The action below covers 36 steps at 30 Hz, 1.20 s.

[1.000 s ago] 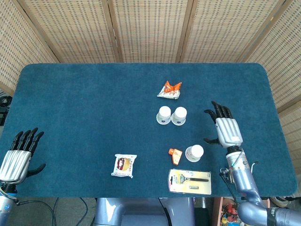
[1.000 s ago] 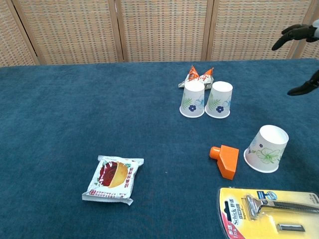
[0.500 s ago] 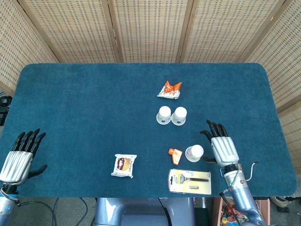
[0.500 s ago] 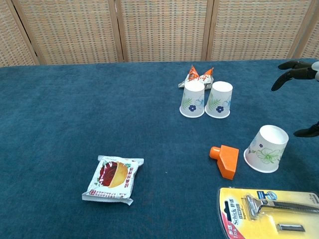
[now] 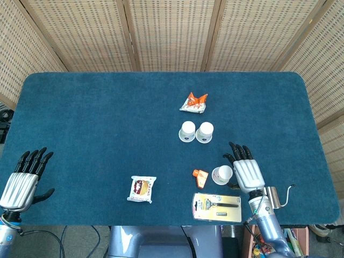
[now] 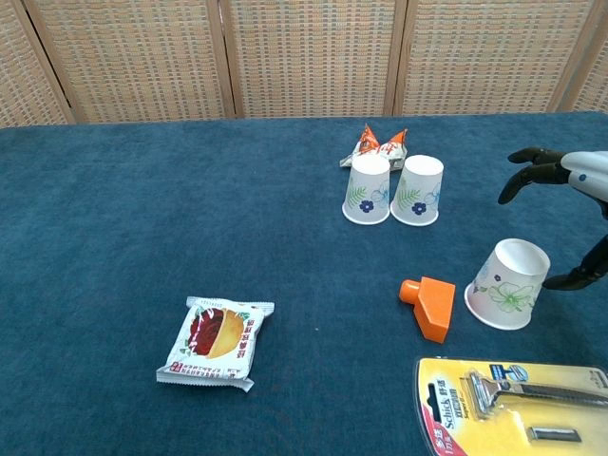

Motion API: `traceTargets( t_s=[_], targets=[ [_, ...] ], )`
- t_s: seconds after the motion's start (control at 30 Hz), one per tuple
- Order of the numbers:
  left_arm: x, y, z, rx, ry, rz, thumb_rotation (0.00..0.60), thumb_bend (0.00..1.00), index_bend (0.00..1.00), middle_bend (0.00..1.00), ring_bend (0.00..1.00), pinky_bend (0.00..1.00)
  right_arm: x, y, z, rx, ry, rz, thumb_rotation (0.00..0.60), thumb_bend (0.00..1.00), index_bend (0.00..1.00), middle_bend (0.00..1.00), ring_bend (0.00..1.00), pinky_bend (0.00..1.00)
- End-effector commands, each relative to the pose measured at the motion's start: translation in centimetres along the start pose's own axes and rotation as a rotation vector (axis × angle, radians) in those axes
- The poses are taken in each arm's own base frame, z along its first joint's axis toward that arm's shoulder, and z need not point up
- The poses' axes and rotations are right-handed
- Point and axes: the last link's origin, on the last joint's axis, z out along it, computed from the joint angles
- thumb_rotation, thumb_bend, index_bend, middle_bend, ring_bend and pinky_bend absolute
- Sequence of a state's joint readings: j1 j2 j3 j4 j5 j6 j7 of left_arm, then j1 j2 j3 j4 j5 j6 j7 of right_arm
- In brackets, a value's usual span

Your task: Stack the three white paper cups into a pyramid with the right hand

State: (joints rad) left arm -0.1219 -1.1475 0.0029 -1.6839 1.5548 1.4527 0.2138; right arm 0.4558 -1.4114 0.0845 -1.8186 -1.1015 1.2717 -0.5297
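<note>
Two white floral paper cups (image 5: 195, 131) (image 6: 391, 190) stand upside down, side by side, at mid-table. The third cup (image 5: 222, 174) (image 6: 510, 283) stands upside down nearer the front right. My right hand (image 5: 246, 171) (image 6: 566, 190) is open just to the right of that cup, fingers spread, thumb low beside it; no clear contact shows. At the front left corner my left hand (image 5: 22, 180) is open and holds nothing; the chest view does not show it.
An orange plastic piece (image 5: 200, 174) (image 6: 430, 304) lies just left of the third cup. In front of that cup lies a yellow razor pack (image 5: 217, 207) (image 6: 518, 408). An orange snack bag (image 5: 193, 102) lies behind the cup pair. A snack packet (image 5: 142, 189) lies front centre.
My right hand has come back and leftward from the open table beside the cup pair down to the third cup's right side. The cups have not moved.
</note>
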Motion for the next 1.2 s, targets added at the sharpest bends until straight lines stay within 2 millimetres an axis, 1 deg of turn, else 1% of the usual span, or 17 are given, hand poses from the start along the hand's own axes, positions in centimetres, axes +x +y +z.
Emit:
traceTargets(
  t_s=[0.03, 0.27, 0.4, 0.53, 0.67, 1.1, 1.2],
  targets=[
    [0.0, 0.1, 0.0, -0.003, 0.000, 0.000, 0.600, 0.20, 0.00, 0.00, 0.00, 0.00, -0.3, 0.1, 0.1, -0.005, -0.008, -0.004, 0.600, 0.01, 0.28, 0.00, 0.00, 0.00],
    [-0.1, 0.2, 0.0, -0.004, -0.002, -0.003, 0.600, 0.20, 0.00, 0.00, 0.00, 0.00, -1.2, 0.6, 0.9, -0.029, -0.032, -0.001, 0.600, 0.01, 0.29, 0.00, 0.00, 0.00],
    [-0.1, 0.1, 0.2, -0.002, -0.006, -0.004, 0.600, 0.20, 0.00, 0.00, 0.00, 0.00, -1.6, 0.7, 1.2, -0.033, -0.029, 0.000, 0.600, 0.02, 0.32, 0.00, 0.00, 0.00],
    [-0.1, 0.1, 0.1, -0.002, -0.004, -0.004, 0.600, 0.20, 0.00, 0.00, 0.00, 0.00, -1.9, 0.8, 1.4, -0.036, -0.036, 0.004, 0.600, 0.02, 0.34, 0.00, 0.00, 0.00],
    [-0.1, 0.1, 0.2, -0.001, -0.002, -0.004, 0.600, 0.20, 0.00, 0.00, 0.00, 0.00, -2.1, 0.5, 1.5, -0.029, -0.030, 0.016, 0.600, 0.02, 0.40, 0.00, 0.00, 0.00],
    [0.0, 0.0, 0.2, 0.002, -0.001, -0.006, 0.600, 0.20, 0.00, 0.00, 0.00, 0.00, -2.5, -0.2, 1.5, -0.014, -0.038, 0.025, 0.600, 0.03, 0.41, 0.00, 0.00, 0.00],
    [0.0, 0.0, 0.2, 0.003, 0.003, -0.006, 0.600, 0.20, 0.00, 0.00, 0.00, 0.00, -2.4, -0.5, 1.5, -0.007, -0.033, 0.023, 0.600, 0.03, 0.45, 0.00, 0.00, 0.00]
  ],
)
